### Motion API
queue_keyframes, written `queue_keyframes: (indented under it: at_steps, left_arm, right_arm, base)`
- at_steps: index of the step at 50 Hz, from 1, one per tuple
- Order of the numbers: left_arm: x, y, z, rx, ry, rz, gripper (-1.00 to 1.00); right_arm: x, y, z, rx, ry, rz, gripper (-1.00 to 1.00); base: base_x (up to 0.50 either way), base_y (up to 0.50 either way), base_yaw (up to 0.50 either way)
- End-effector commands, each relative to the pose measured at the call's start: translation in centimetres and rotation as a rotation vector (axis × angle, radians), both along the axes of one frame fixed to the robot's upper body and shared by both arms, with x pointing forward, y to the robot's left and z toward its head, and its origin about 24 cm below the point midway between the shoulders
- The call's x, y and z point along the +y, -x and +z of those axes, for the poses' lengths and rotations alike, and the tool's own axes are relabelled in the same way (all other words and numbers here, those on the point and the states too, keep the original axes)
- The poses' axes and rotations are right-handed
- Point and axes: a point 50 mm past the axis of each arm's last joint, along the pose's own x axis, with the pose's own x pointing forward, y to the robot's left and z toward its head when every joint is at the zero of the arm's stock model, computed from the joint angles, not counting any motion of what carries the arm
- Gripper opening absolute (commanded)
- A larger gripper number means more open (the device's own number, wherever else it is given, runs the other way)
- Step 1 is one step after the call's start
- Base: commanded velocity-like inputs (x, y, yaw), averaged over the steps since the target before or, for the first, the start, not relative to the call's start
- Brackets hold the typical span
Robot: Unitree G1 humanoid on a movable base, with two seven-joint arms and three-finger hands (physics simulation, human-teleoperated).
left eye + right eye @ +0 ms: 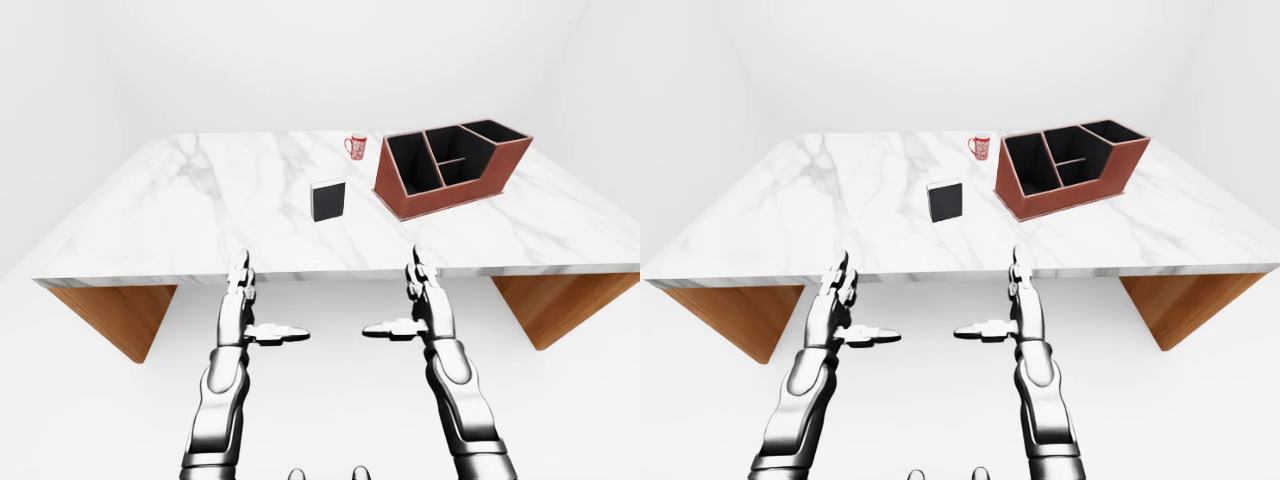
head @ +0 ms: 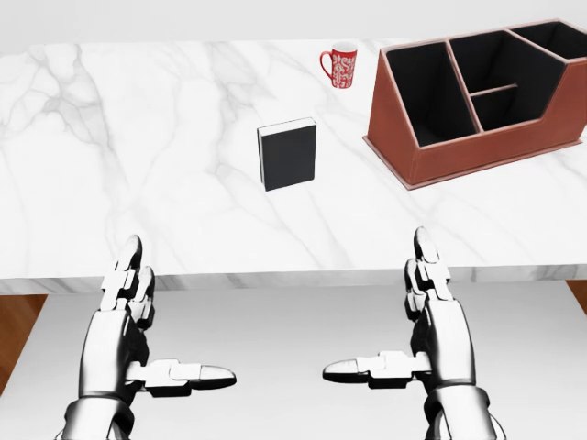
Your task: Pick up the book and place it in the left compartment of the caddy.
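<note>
A black book [image 2: 289, 154] with a pale page edge stands upright on the white marble table [image 2: 138, 147], near its middle. To the book's right sits the brown caddy [image 2: 477, 96] with black compartments; its left compartment [image 2: 420, 96] is the long one nearest the book. My left hand [image 2: 147, 321] and right hand [image 2: 417, 316] hover below the table's near edge, both open with fingers straight and thumbs pointing inward. Neither hand touches anything. The book lies well above and between them in the head view.
A red-and-white patterned mug [image 2: 340, 66] stands above the book, just left of the caddy. The table rests on wooden legs [image 1: 115, 315] at both sides. White floor and walls surround it.
</note>
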Motion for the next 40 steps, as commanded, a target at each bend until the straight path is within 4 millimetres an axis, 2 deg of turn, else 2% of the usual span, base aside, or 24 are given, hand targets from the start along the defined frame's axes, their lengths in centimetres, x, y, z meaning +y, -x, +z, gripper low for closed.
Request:
queue_keyframes:
  at_steps: [1, 10, 40]
  left_arm:
    - [0.66, 0.11, 0.01, -0.002, -0.001, -0.004, 1.0]
    - [0.63, 0.15, -0.02, -0.002, -0.004, -0.006, 1.0]
    - [0.64, 0.15, 0.09, -0.005, -0.001, -0.006, 1.0]
  right_arm:
    - [-0.65, -0.03, 0.1, -0.007, 0.019, -0.026, 1.0]
    - [-0.67, 0.35, 0.54, -0.038, 0.023, -0.022, 1.0]
    - [-0.51, 0.23, 0.4, -0.021, 0.022, -0.001, 1.0]
  base:
    - [0.0, 0.0, 0.0]
    - [0.0, 0.0, 0.0]
    - [0.5, -0.01, 0.0]
